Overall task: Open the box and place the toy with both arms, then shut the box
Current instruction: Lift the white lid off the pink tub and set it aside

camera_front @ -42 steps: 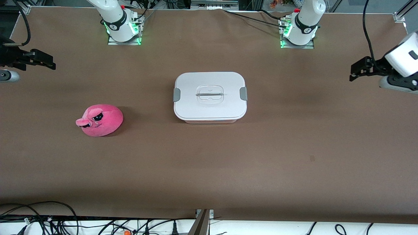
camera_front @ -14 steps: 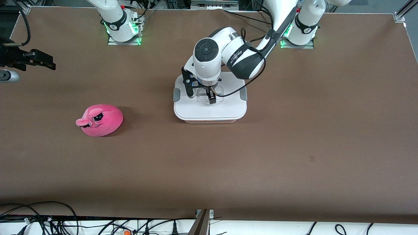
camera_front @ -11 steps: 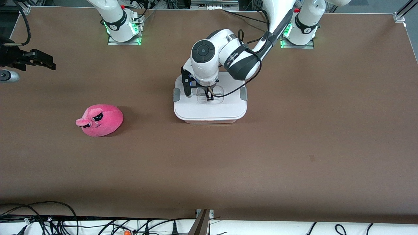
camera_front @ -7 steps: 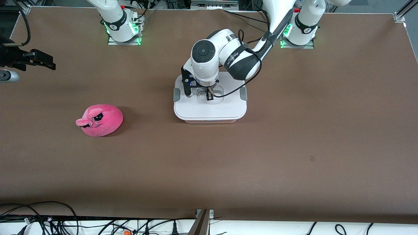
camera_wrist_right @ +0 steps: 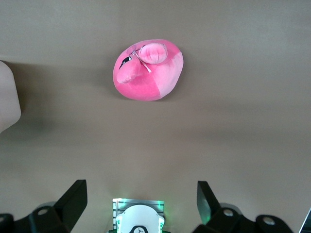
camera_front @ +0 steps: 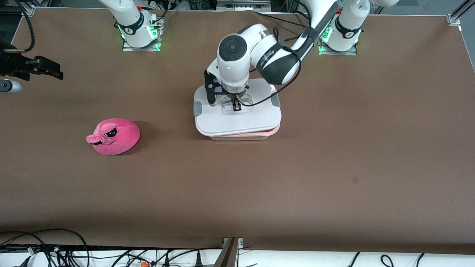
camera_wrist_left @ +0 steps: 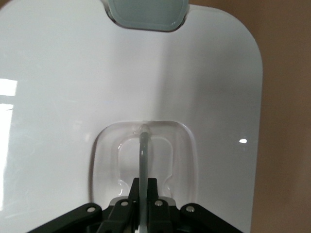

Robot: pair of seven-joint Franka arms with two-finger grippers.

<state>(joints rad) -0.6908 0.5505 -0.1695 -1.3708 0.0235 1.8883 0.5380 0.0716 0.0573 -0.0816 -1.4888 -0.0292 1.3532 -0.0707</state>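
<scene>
Front view: left gripper [camera_front: 236,106] clamped on the handle [camera_wrist_left: 144,150] at the centre of the lid [camera_front: 237,116], lid raised and skewed off the box [camera_front: 259,134], pink rim exposed at the edge nearer the camera. Handle axis along the table's length. Toy [camera_front: 113,136] on the table [camera_front: 334,167] at 9 o'clock from the box, toward the right arm's end; closer arm for the pick. Right gripper [camera_wrist_right: 141,204] spread wide, empty, waiting high over that end.

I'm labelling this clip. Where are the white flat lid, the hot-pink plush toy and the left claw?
White flat plastic lid [camera_front: 237,120]: front view, its bare panel nearest the camera.
Hot-pink rounded plush toy [camera_front: 120,139]: front view, its body.
Left claw [camera_front: 236,106]: front view, fingertips shut on the lid's handle.
</scene>
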